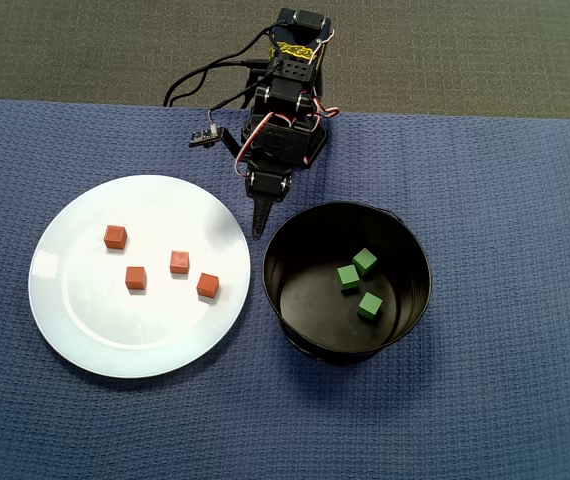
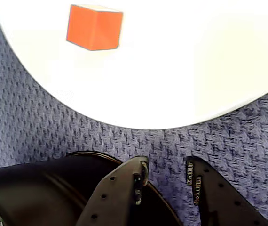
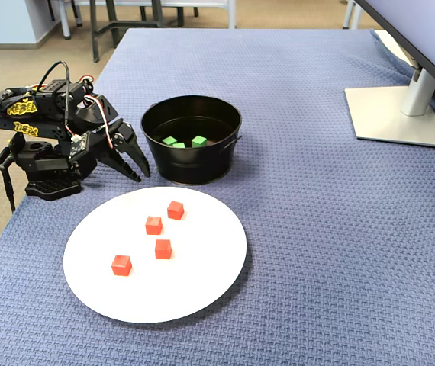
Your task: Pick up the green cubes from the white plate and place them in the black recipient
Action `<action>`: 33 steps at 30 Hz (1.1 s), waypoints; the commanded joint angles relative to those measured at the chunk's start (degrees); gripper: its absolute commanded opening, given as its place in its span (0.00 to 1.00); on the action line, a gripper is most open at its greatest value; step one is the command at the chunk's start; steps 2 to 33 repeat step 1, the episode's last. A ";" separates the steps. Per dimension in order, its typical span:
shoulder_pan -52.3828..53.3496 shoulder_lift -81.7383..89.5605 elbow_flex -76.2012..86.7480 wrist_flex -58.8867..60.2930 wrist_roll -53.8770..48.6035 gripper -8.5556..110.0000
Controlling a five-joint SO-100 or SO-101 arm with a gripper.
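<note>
Three green cubes (image 1: 348, 277) lie inside the black recipient (image 1: 305, 240), which the fixed view shows as a bucket (image 3: 194, 168) holding those cubes (image 3: 199, 141). The white plate (image 1: 95, 320) carries several red cubes (image 1: 136, 277) and no green one. My gripper (image 1: 259, 228) hangs low over the cloth between plate and recipient, on the folded arm. In the wrist view the gripper (image 2: 167, 165) is open a little with only cloth showing in the gap. The recipient's wall (image 2: 40, 188) is at lower left, and the plate (image 2: 195, 61) with one red cube (image 2: 95, 27) is ahead.
The arm's base (image 3: 46, 183) sits at the table's edge with cables (image 1: 200, 80) trailing off behind it. A monitor stand (image 3: 397, 114) rests at the far right in the fixed view. Blue woven cloth (image 1: 505, 380) covers the table.
</note>
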 commanded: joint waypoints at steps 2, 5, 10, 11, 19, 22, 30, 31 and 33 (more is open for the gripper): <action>-0.18 0.00 -0.26 -1.05 -0.18 0.07; -0.18 0.00 -0.26 -1.05 -0.18 0.07; -0.18 0.00 -0.26 -1.05 -0.18 0.07; -0.18 0.00 -0.26 -1.05 -0.18 0.07; -0.18 0.00 -0.26 -1.05 -0.18 0.07; -0.18 0.00 -0.26 -1.05 -0.18 0.07; -0.18 0.00 -0.26 -1.05 -0.18 0.07; -0.18 0.00 -0.26 -1.05 -0.18 0.07; -0.18 0.00 -0.26 -1.05 -0.18 0.07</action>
